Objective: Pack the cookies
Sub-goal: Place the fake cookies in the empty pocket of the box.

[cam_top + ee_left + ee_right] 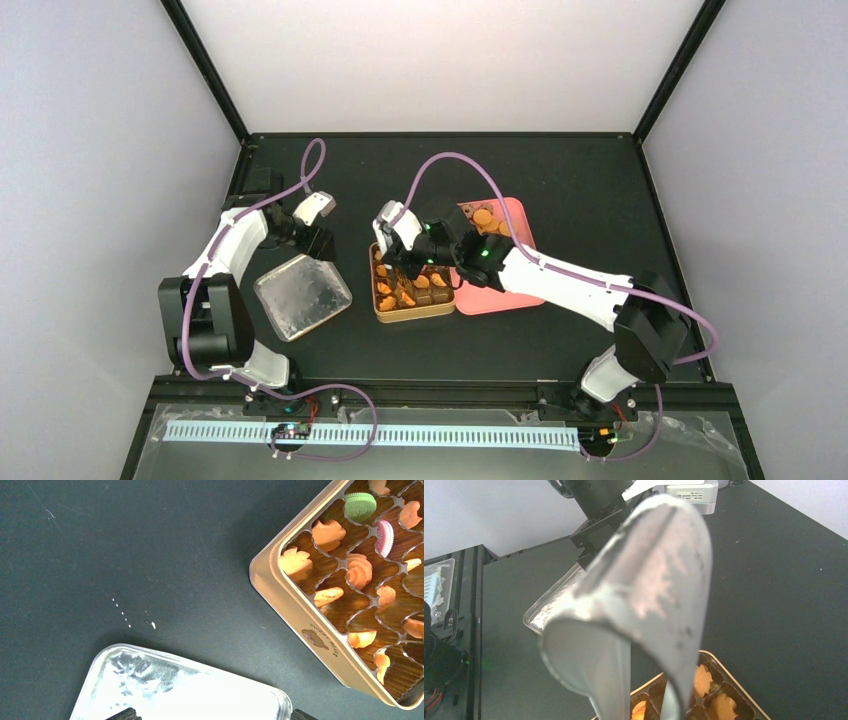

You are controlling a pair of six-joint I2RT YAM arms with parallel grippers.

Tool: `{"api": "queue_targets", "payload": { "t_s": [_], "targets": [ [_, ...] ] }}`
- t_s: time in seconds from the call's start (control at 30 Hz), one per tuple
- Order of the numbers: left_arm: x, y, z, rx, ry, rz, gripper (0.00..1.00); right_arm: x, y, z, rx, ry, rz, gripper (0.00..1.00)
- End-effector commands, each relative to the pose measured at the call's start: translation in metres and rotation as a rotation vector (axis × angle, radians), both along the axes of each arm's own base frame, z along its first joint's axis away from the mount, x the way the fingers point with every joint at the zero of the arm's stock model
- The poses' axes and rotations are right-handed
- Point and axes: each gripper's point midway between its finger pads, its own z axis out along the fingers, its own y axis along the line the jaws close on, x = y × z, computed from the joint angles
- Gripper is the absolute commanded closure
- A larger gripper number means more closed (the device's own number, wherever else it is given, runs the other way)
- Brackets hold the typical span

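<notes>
Currently the cookies [405,297] are in two places on the black surface [560,180]. One group sits in the compartments of the gold cookie tin [415,316], which lies near the middle of the surface, slightly toward its near edge. The other group lies at the far end of the pink tray [500,295], which sits just beside the tin on its right.

In the left wrist view most compartments hold one orange-golden biscuit each. One holds a green cookie [361,506], and a pink cookie [385,537] stands on edge in the neighbouring compartment. At least one compartment shows a bare brown floor.

The silver tin lid [302,295] lies flat to the left of the tin, apart from it and turned at an angle to the surface edges.

Left hand [318,248]: positioned over the far side of the lid. Its fingertips [121,714] only just show at the bottom edge of the wrist view. They stand wide apart, with nothing gripped between them.

Right hand [398,262]: positioned above the left part of the tin and closed around the metal tongs [649,590]. The bent steel strip fills the right wrist view, with both arms pointing down toward the compartments. The fingers are hidden behind the tongs. The tong tips fall outside the view, so whether they hold a cookie cannot be determined.
</notes>
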Motion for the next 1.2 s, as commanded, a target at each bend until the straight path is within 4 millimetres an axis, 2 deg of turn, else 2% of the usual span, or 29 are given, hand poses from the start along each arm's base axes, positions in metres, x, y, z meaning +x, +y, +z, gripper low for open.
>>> {"api": "queue_targets", "payload": {
  "t_s": [0.0,0.33,0.63,0.7,0.73,0.8,0.97,1.17],
  "targets": [
    [0.006,-0.001,0.017,-0.016,-0.041,-0.013,0.20,0.000,-0.001,0.028,0.060,-0.042,-0.016,0.76],
    [0.007,-0.001,0.018,-0.020,-0.043,-0.014,0.20,-0.010,-0.008,0.031,0.065,-0.027,0.000,0.85],
    [0.007,-0.001,0.020,-0.017,-0.046,-0.014,0.20,-0.015,-0.005,0.029,0.061,-0.012,0.034,0.87],
    [0.007,-0.001,0.020,-0.017,-0.047,-0.015,0.20,-0.014,-0.006,0.030,0.059,-0.013,0.031,0.84],
    [0.007,-0.001,0.020,-0.017,-0.047,-0.016,0.20,-0.014,-0.007,0.032,0.061,-0.016,0.026,0.77],
    [0.007,-0.001,0.020,-0.016,-0.048,-0.016,0.20,-0.014,-0.009,0.036,0.070,-0.026,0.017,0.72],
    [0.007,-0.001,0.019,-0.017,-0.044,-0.017,0.20,-0.013,-0.009,0.032,0.064,-0.025,0.011,0.71],
    [0.006,0.000,0.018,-0.012,-0.045,-0.016,0.20,-0.010,-0.009,0.015,0.031,-0.012,0.002,0.71]
  ]
}}
